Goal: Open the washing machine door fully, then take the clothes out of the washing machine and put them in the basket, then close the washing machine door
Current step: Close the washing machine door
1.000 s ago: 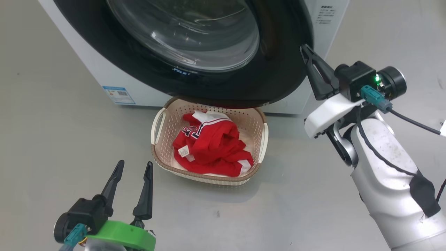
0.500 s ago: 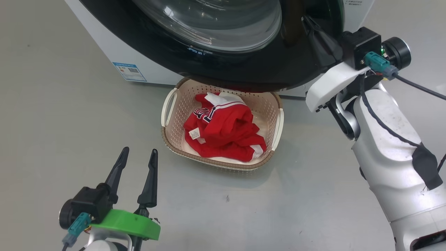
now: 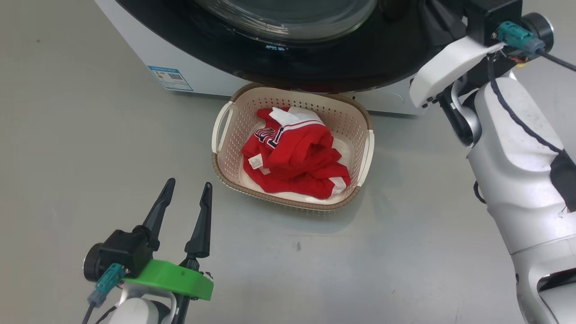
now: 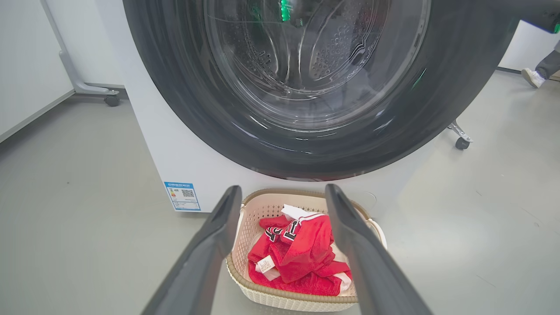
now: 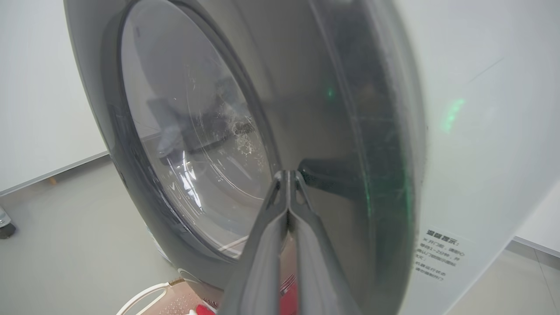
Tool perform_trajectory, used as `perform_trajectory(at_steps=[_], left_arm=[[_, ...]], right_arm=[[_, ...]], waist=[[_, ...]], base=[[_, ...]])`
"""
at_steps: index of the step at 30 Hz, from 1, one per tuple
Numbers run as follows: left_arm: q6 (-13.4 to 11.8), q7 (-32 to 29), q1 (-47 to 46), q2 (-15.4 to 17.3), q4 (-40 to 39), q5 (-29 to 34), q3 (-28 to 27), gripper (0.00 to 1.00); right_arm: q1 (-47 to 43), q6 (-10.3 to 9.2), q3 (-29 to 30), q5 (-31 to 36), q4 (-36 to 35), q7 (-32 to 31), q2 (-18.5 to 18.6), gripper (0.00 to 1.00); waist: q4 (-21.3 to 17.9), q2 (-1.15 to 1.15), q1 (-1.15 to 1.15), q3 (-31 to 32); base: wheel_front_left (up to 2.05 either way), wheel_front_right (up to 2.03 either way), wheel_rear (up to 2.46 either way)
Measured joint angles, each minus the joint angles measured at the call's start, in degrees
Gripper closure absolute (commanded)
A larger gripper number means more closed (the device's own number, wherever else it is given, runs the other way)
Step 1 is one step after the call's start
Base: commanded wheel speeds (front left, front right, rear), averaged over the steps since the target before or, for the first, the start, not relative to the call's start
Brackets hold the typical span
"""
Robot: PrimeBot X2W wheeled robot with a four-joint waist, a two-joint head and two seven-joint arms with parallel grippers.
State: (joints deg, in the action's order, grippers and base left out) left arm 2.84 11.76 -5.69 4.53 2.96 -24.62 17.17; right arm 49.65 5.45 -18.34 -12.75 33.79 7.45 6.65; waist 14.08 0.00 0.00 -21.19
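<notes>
The glossy black washing machine door [image 3: 342, 58] lies close against the white washing machine [image 3: 198, 81]; whether it is latched I cannot tell. My right gripper [image 5: 288, 173] is shut, its tips touching the door [image 5: 332, 131] near the right rim. On the floor in front stands the cream basket [image 3: 288, 203] with the red clothes [image 3: 297, 157] piled inside. My left gripper [image 3: 189, 182] hovers open and empty, low and left of the basket. In the left wrist view, the clothes [image 4: 302, 253] and basket [image 4: 288, 299] show beyond the left gripper [image 4: 282, 188].
Grey floor surrounds the basket. A blue sticker [image 3: 170, 77] marks the washer's lower left corner. A wheeled frame leg [image 4: 109, 98] stands left of the machine and a caster [image 4: 459, 142] to its right. A person's foot [image 4: 533, 76] is far right.
The head camera has shifted. My right gripper has pushed the door in toward the washer, and the door no longer overhangs the basket's back rim. The left gripper stays open.
</notes>
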Motion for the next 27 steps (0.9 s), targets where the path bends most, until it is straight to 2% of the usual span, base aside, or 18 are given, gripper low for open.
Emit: perform_trajectory(at_steps=[10,27], left_arm=[[0.64,0.77,-2.60,-0.79,1.91,0.00,1.57,0.00],[0.99,1.51,-3.55,-1.33,4.47,0.00,1.48,0.00]], right_arm=[[6.36,-0.12,3.09,-0.78,5.11,0.73,2.23,1.00],[8.88,-0.46,4.48,-2.38,11.20,4.07,1.51,1.00]], waist=[[2.16,0.00,0.00,-1.32],[3.41,0.00,0.00,-0.64]], base=[[0.00,0.00,0.00],[0.00,0.00,0.00]])
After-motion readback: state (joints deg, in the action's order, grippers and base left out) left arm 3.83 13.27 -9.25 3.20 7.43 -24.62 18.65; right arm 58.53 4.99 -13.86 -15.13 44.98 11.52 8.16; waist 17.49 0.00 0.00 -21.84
